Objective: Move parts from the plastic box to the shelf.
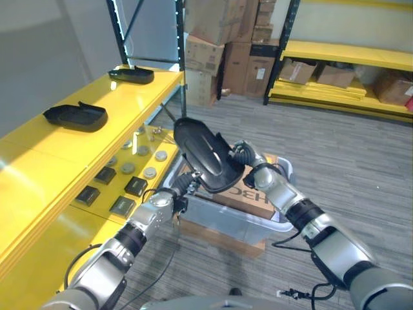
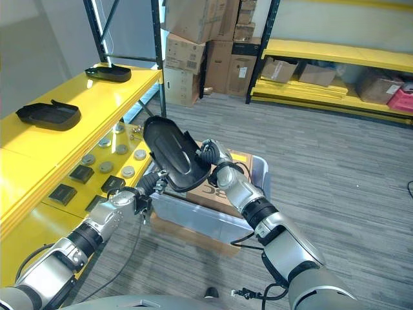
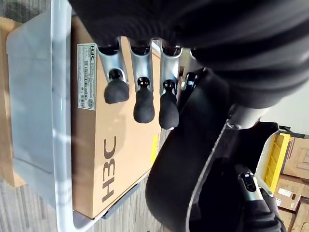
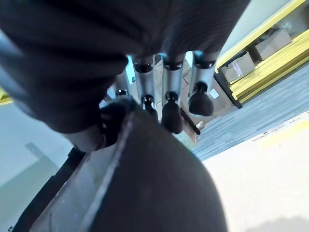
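Note:
A large black moulded part point(image 1: 203, 152) hangs tilted above the clear plastic box point(image 1: 219, 218), between my two hands. My right hand point(image 1: 248, 158) is shut on its right edge, with the fingers point(image 4: 170, 104) lying over the rim of the part point(image 4: 145, 183). From below, my left hand point(image 1: 169, 199) reaches the part's lower edge; its fingers point(image 3: 144, 99) are nearly straight beside the part point(image 3: 193, 169), over the cardboard box point(image 3: 111, 145) that lies in the plastic box. Two similar black parts point(image 1: 76, 116) point(image 1: 132, 75) rest on the top of the yellow shelf point(image 1: 58, 158) at the left.
The lower yellow shelf board holds small round discs point(image 1: 150, 172) and flat black squares point(image 1: 122, 206). A black upright post point(image 1: 181, 58) stands at the shelf's end. Stacked cardboard boxes point(image 1: 213, 45) and another yellow rack point(image 1: 348, 58) stand behind, across grey carpet.

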Controlling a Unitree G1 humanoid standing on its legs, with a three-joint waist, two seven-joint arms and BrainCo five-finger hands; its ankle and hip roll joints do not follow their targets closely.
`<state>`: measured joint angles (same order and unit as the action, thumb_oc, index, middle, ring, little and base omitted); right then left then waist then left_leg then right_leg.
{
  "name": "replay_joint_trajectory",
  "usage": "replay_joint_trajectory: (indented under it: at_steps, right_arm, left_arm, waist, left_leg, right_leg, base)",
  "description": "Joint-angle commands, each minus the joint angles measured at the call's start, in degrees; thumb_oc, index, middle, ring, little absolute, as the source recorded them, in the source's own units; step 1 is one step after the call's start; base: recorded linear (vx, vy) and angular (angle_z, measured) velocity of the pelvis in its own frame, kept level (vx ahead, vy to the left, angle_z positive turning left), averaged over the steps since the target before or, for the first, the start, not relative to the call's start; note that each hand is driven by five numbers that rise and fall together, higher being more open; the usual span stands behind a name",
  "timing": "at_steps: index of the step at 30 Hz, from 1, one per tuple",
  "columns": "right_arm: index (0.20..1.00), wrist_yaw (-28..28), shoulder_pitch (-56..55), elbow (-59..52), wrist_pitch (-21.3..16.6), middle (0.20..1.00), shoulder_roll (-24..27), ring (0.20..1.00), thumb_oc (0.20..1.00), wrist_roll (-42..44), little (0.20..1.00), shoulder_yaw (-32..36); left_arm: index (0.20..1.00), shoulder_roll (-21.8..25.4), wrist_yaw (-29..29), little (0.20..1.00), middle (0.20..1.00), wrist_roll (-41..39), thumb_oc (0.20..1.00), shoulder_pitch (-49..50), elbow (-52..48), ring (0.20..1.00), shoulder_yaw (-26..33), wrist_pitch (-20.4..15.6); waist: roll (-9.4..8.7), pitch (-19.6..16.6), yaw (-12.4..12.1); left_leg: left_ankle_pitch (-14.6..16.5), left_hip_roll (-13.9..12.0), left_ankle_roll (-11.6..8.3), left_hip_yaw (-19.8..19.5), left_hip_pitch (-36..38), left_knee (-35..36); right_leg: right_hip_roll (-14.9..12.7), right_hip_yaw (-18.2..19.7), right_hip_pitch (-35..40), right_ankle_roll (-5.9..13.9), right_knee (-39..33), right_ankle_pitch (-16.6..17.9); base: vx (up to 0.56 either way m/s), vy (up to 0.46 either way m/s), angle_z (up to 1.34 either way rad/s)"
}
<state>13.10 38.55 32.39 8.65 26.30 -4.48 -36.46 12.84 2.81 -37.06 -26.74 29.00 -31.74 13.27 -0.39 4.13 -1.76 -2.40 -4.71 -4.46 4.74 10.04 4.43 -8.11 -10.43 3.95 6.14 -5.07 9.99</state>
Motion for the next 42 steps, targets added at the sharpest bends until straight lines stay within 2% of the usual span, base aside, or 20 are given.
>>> replay_joint_trajectory:
  at_steps: [1, 5, 8, 9, 13, 20, 26, 29, 32, 34, 35, 37, 39, 42]
  right_arm:
    - [0.2, 0.5, 5.9, -0.6, -4.6, 0.2, -2.6, 0.2, 0.2, 3.4, 0.2, -0.8]
    - [0.2, 1.4, 5.8, -0.7, -4.0, 0.2, -4.0, 0.2, 0.2, 7.3, 0.2, 0.1]
    - [0.2, 4.1, 5.9, -0.8, -2.0, 0.2, -6.3, 0.2, 0.2, 15.7, 0.2, 1.3]
    - [1.0, 4.6, 5.8, -0.8, -1.2, 1.0, -7.4, 1.0, 1.0, 18.3, 1.0, 2.2]
    - [1.0, 6.1, 5.7, -1.1, -0.3, 1.0, -9.8, 1.0, 1.0, 22.8, 1.0, 4.2]
    - [1.0, 7.7, 6.9, 0.1, 0.5, 1.0, -12.9, 1.0, 1.0, 25.9, 1.0, 5.6]
    - [1.0, 8.5, 6.8, 1.5, 0.2, 1.0, -13.8, 1.0, 1.0, 27.7, 1.0, 5.9]
    - [1.0, 10.2, 6.6, 1.3, -0.7, 1.0, -13.6, 1.0, 1.0, 31.0, 1.0, 6.7]
    - [1.0, 12.6, 5.9, 0.0, -1.4, 1.0, -11.7, 1.0, 1.0, 34.0, 1.0, 9.1]
    - [1.0, 13.7, 4.8, -0.8, -2.5, 1.0, -10.0, 1.0, 1.0, 34.4, 1.0, 10.3]
    - [1.0, 14.9, 3.0, -2.0, -4.3, 1.0, -7.9, 1.0, 1.0, 34.4, 1.0, 12.3]
    - [1.0, 15.4, 2.2, -2.5, -4.8, 1.0, -7.0, 1.0, 1.0, 34.5, 1.0, 13.0]
    - [1.0, 16.4, -1.8, -5.4, -7.6, 1.0, -1.5, 1.0, 1.0, 32.8, 1.0, 18.7]
    - [1.0, 15.8, -4.9, -7.3, -8.9, 1.0, 2.1, 1.0, 1.0, 31.6, 1.0, 23.0]
  left_arm:
    - [0.2, -5.6, 0.1, 0.2, 0.2, -0.9, 0.2, -9.2, -0.3, 0.2, -3.8, -6.4]
    - [0.2, -6.2, 1.8, 0.2, 0.2, -0.1, 0.2, -9.6, -0.5, 0.2, -2.6, -8.6]
    - [0.2, -6.6, 3.1, 0.2, 0.2, 0.0, 0.2, -10.2, -1.0, 0.2, -1.6, -8.7]
    - [0.2, -6.8, 3.5, 0.2, 0.2, 0.0, 0.2, -10.4, -1.0, 0.2, -1.4, -8.7]
    - [0.2, -7.3, 4.9, 0.2, 0.2, -0.6, 0.2, -11.1, -1.3, 0.2, -1.2, -7.8]
    - [0.2, -8.8, 6.8, 0.2, 0.2, -1.0, 0.2, -13.0, 0.0, 0.2, -0.9, -7.3]
    - [0.2, -9.2, 9.1, 0.2, 0.2, -0.8, 0.2, -14.3, 0.9, 0.2, -0.6, -8.8]
    - [0.2, -8.2, 11.9, 0.2, 0.2, 0.7, 0.2, -14.9, 0.5, 0.2, 0.0, -11.2]
    - [0.2, -3.9, 13.8, 0.2, 0.2, 2.3, 0.2, -16.0, -1.2, 0.2, 2.2, -13.2]
    - [0.2, -0.5, 14.1, 0.2, 0.2, 2.8, 0.2, -16.2, -3.7, 0.2, 4.1, -13.1]
    - [0.2, 3.5, 14.4, 0.2, 0.2, 4.2, 0.2, -15.8, -7.1, 0.2, 6.4, -12.2]
    - [0.2, 5.0, 14.7, 0.2, 0.2, 5.6, 0.2, -15.6, -8.0, 0.2, 7.1, -12.4]
    - [0.2, 13.0, 14.4, 0.2, 0.2, 9.4, 0.2, -14.2, -12.5, 0.2, 11.9, -11.8]
    - [0.2, 17.7, 12.8, 0.2, 0.2, 10.5, 0.2, -12.7, -14.4, 0.2, 15.4, -11.1]
  waist:
    - [0.54, -2.4, -1.7]
    - [0.56, -2.3, -1.8]
    - [0.64, -2.3, -2.0]
    - [0.69, -2.2, -2.0]
    - [0.76, -2.2, -1.9]
    - [0.9, -2.4, -1.8]
    - [0.91, -2.6, -1.6]
    - [0.9, -2.6, -1.5]
    - [0.93, -2.5, -1.8]
    - [1.03, -2.5, -2.1]
    - [1.15, -2.6, -2.3]
    - [1.19, -2.6, -2.4]
    - [1.39, -2.6, -2.6]
    - [1.47, -2.8, -2.5]
  left_leg:
    - [1.9, -0.7, 1.64, -1.4, -2.5, -1.3]
    - [1.7, -0.7, 1.58, -1.6, -2.3, -1.2]
    - [1.6, -0.7, 1.5, -1.8, -2.2, -1.1]
    - [1.6, -0.7, 1.49, -1.8, -2.2, -1.1]
    - [1.5, -0.7, 1.5, -1.7, -2.0, -1.0]
    - [1.4, -0.6, 1.55, -1.6, -2.0, -1.0]
    - [1.2, -0.7, 1.47, -1.4, -1.9, -0.9]
    - [1.2, -0.7, 1.31, -1.4, -1.9, -0.8]
    - [1.2, -0.8, 1.12, -1.6, -2.0, -0.9]
    - [1.2, -0.8, 1.04, -1.6, -2.1, -0.8]
    - [1.1, -0.8, 1.01, -1.5, -2.2, -0.6]
    - [1.1, -0.9, 1.0, -1.5, -2.3, -0.6]
    - [0.8, -1.0, 0.95, -1.5, -2.6, -0.3]
    - [0.7, -1.0, 0.95, -1.4, -2.8, 0.0]
  right_leg:
    - [-3.7, -1.7, 2.5, 5.84, 0.1, -5.0]
    - [-3.7, -1.8, 2.6, 5.76, 0.1, -4.9]
    - [-3.7, -1.9, 2.7, 5.65, 0.1, -5.0]
    - [-3.7, -1.9, 2.7, 5.6, 0.1, -5.0]
    - [-3.6, -1.8, 2.8, 5.48, 0.1, -5.0]
    - [-3.6, -1.7, 2.8, 5.34, 0.1, -5.0]
    - [-3.6, -1.6, 2.7, 5.38, 0.1, -5.0]
    - [-3.6, -1.6, 2.8, 5.42, 0.1, -5.0]
    - [-3.6, -1.7, 2.7, 5.39, 0.1, -5.1]
    - [-3.6, -1.9, 2.6, 5.42, 0.1, -5.1]
    - [-3.6, -2.0, 2.5, 5.46, 0.1, -5.2]
    - [-3.6, -2.1, 2.5, 5.47, 0.1, -5.2]
    - [-3.6, -2.5, 2.3, 5.58, 0.1, -5.2]
    - [-3.7, -2.5, 2.0, 5.72, 0.1, -5.4]
  base:
    - [0.0, 0.0, 0.0]
    - [0.0, 0.0, 0.0]
    - [0.0, 0.0, 0.0]
    - [0.0, 0.0, 0.0]
    - [0.0, 0.0, 0.0]
    - [0.0, 0.0, 0.0]
    - [0.0, 0.0, 0.0]
    - [0.0, 0.0, 0.0]
    - [0.0, 0.0, 0.0]
    - [0.0, 0.0, 0.0]
    - [0.0, 0.0, 0.0]
    - [0.0, 0.0, 0.0]
    - [-0.04, 0.015, 0.02]
    - [-0.04, 0.01, 0.05]
